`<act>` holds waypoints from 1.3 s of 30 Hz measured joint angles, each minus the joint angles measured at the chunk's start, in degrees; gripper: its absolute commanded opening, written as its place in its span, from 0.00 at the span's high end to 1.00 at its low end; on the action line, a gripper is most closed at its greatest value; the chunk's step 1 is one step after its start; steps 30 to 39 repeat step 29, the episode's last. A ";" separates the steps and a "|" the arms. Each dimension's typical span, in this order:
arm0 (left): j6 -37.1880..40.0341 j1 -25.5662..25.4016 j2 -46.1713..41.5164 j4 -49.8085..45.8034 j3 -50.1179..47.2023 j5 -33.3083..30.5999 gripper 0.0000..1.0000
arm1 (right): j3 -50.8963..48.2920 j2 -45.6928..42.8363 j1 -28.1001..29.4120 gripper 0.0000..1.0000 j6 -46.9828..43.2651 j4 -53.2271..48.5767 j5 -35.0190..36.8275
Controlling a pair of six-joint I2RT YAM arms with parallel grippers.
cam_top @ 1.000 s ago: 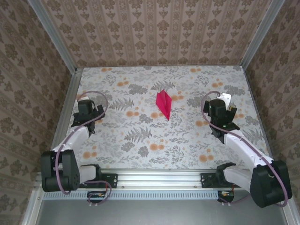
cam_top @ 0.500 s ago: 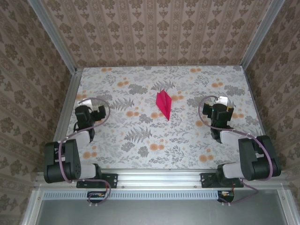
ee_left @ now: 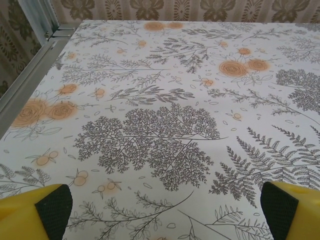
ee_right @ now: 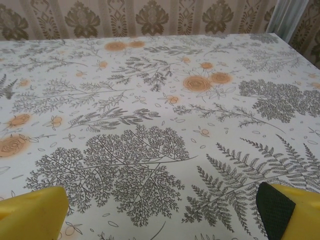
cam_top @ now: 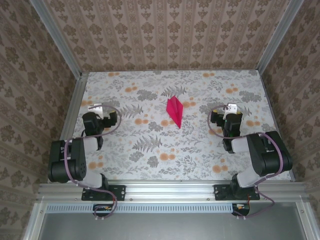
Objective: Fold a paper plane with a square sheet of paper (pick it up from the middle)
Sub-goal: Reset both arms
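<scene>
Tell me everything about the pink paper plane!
The paper plane is bright magenta-pink paper, folded into a slim dart with what looks like a crease along its middle. It lies on the flowery table, about midway across, with its wide end farther away and its sharp tip pointing toward the near edge, slightly right. Only the table touches it.

The yellow fingers [ee_left: 22, 212] of the left end effector [ee_left: 162, 216] stood wide apart in the frame's lower corners over the floral worktop [ee_left: 165, 85], a metal rail [ee_left: 27, 82] at upper left.

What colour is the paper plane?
Magenta-pink. The slim folded paper plane shows best from the top external view.
</scene>
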 measured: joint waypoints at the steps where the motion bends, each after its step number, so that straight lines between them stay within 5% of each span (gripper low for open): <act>1: 0.26 -0.46 0.74 0.33 -0.02 -0.44 0.00 | 0.00 0.00 0.00 0.00 0.00 0.35 0.00; 39: 2.43 -3.32 1.64 0.15 0.04 -5.29 0.00 | 0.00 0.00 0.00 0.00 0.04 0.79 0.55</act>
